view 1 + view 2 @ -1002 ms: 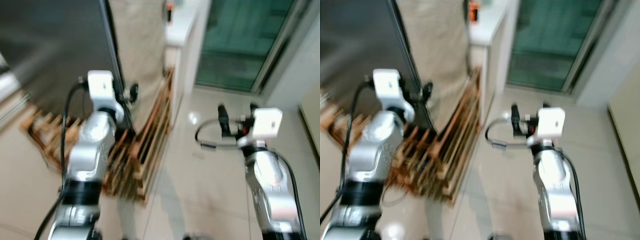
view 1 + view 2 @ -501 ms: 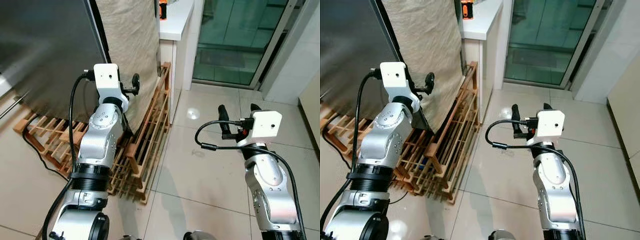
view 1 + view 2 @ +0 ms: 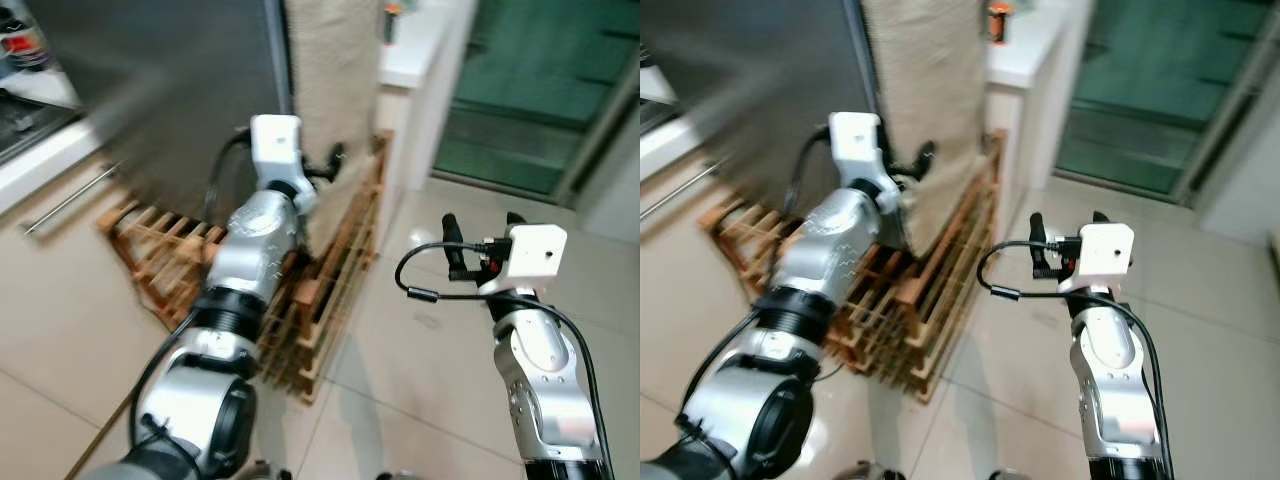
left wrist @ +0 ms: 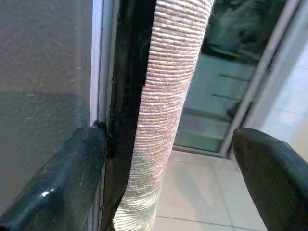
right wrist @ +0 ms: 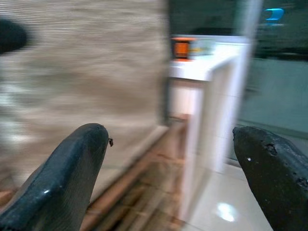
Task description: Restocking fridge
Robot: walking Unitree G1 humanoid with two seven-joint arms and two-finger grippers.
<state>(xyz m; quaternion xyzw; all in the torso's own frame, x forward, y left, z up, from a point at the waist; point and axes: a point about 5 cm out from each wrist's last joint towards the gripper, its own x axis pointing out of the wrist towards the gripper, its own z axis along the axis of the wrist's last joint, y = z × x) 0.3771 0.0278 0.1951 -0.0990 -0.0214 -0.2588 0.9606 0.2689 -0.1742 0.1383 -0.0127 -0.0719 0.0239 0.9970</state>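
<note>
Pale floor tiles [image 3: 420, 350] stretch ahead to a green glass door [image 3: 520, 110], and on the left stands the fridge [image 3: 170, 90], a tall dark box with a beige side and a wooden rack [image 3: 330, 290] standing under it. Against half a second ago, the whole picture has slid to the right and gone blurred, and a white counter [image 3: 40, 150] with a handle has come into view at the left edge. That reads as the robot turning left toward the fridge front, not the things moving. For the restocking, it looks like an approach: nothing is in hand yet, and no door is open.

At the fridge's corner edge, the left gripper [image 4: 168, 168] has its fingers wide apart, one finger [image 4: 62, 178] touching the dark edge strip, with the beige side between the two. Out over the floor, well apart from the fridge, the right gripper [image 3: 478, 225] is raised, spread just as wide and empty.
</note>
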